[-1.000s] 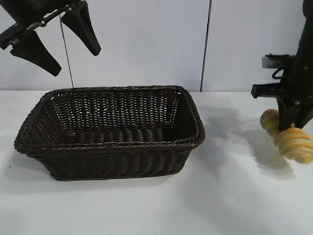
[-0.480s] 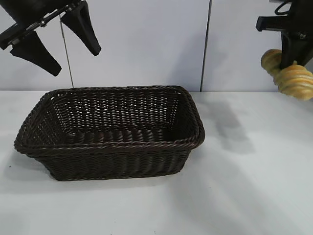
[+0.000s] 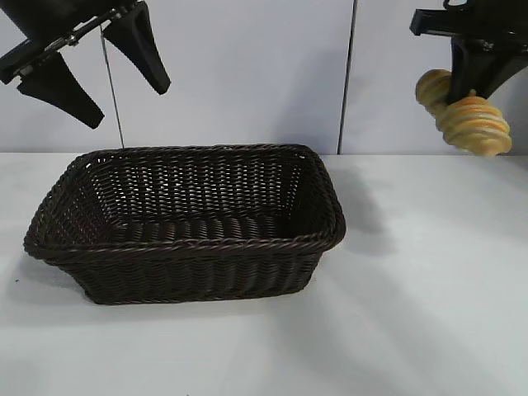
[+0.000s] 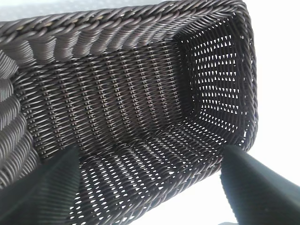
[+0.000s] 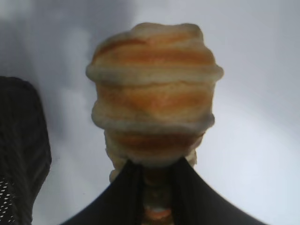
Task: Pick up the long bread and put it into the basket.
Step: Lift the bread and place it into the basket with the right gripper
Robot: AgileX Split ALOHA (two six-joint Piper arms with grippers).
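Long bread [image 3: 464,117] in right pincer [image 3: 472,87], well right of basket [image 3: 190,247] rim.

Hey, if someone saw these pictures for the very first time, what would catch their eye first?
Probably the long bread, golden and striped, hanging in the air at the upper right, clamped in the right gripper well above the white table. Next, the big dark wicker basket on the table's left half, with the left gripper hanging open above its far left corner.

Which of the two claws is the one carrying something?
The right gripper, high at the exterior view's right edge, is clamped on the long bread. The left gripper hangs open and empty above the basket.
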